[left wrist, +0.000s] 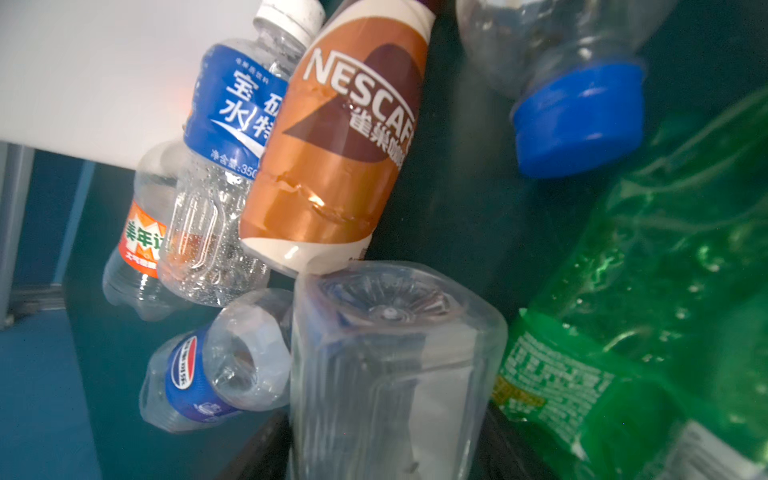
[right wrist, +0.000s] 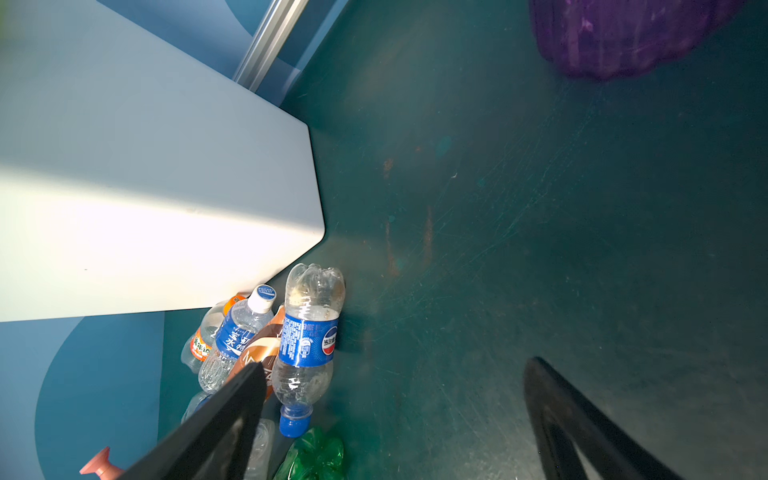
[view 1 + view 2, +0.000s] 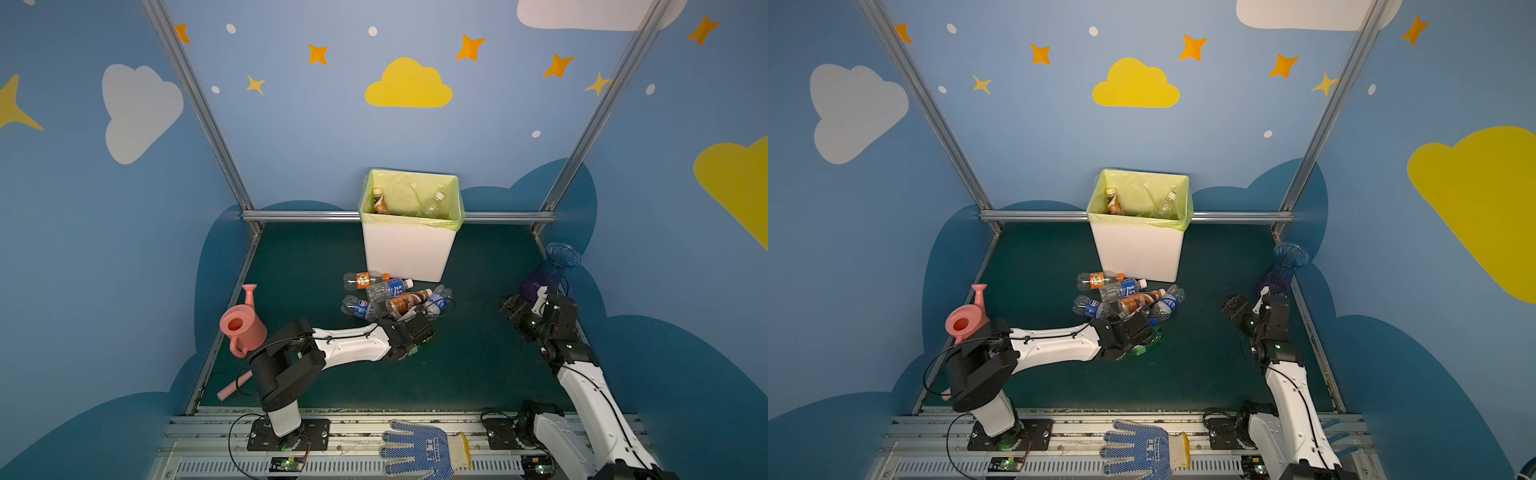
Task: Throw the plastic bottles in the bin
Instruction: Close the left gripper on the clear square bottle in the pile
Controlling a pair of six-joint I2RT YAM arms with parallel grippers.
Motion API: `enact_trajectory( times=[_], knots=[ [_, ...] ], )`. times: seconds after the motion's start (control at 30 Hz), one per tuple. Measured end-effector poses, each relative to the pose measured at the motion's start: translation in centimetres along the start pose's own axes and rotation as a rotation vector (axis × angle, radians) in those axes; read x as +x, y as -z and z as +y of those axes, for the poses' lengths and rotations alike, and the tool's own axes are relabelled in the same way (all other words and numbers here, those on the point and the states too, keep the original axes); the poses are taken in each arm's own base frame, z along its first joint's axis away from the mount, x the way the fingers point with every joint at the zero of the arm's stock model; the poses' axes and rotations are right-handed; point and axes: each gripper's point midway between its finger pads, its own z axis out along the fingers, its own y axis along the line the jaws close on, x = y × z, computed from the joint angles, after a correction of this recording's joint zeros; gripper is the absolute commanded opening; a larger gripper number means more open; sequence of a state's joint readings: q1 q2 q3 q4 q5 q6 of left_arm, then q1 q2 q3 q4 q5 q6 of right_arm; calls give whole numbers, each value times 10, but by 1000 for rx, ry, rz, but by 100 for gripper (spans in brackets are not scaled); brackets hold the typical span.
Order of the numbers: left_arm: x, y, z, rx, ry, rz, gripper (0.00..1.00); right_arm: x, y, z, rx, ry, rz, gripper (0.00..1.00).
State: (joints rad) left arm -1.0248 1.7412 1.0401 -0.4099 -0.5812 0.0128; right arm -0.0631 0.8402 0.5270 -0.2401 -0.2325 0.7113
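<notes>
Top views both show the tall white rectangular bin point(image 3: 409, 253), lined with a yellow-green bag, standing at the back of the dark green mat point(image 3: 478, 365). Only two plastic bottles show inside it: a brown-labelled bottle point(image 3: 379, 202) and a clear bottle point(image 3: 434, 202). Anything deeper is hidden.

Still on the mat, piled just in front of the bin:
- orange-label bottle point(image 3: 363, 280)
- blue-label bottle with white cap point(image 3: 390, 287)
- brown Nescafé bottle point(image 3: 408, 300)
- blue-capped Pepsi bottle point(image 3: 437, 301)
- second Pepsi bottle point(image 3: 360, 308)
- crushed green bottle point(image 1: 665, 291), seen in the left wrist view
- clear square-sided bottle point(image 1: 386, 365), also in the left wrist view

At least seven are left, so I judge most of the visible work undone.

Left gripper point(image 3: 406, 316) sits low at the near edge of the pile. The clear square-sided bottle lies right at its jaws, but I cannot tell whether they clamp it. Right gripper point(image 2: 397, 365) hovers beside the ribbed blue-purple vase point(image 3: 548, 270), well apart from the pile, with fingers spread wide and nothing between them. Pink watering can point(image 3: 241, 326) stands at the mat's edge and is not part of the task.
</notes>
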Motion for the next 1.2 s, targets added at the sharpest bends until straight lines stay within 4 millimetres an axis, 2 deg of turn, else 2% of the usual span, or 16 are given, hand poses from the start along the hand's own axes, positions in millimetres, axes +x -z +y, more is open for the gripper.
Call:
enact_trajectory(
  times=[0.07,0.3,0.57,0.73,0.87,1.07,1.2],
  knots=[
    [0,0,1,-3,0,0,53,1,-1,-1,0,-9,4,95],
    [-2,4,1,13,13,-8,51,1,0,-3,-3,-21,5,95],
    [-10,29,8,69,82,-52,52,-2,1,-4,-3,-31,-4,95],
    [-7,47,14,114,133,-52,53,-2,1,-5,-3,-35,-4,95],
    [10,55,19,152,186,-32,53,-2,1,-4,-9,-42,-1,95],
    [52,47,24,195,248,80,55,-1,1,-4,-15,-50,5,95],
    [65,44,27,237,308,131,60,-1,1,-3,-18,-53,8,95]
  ],
)
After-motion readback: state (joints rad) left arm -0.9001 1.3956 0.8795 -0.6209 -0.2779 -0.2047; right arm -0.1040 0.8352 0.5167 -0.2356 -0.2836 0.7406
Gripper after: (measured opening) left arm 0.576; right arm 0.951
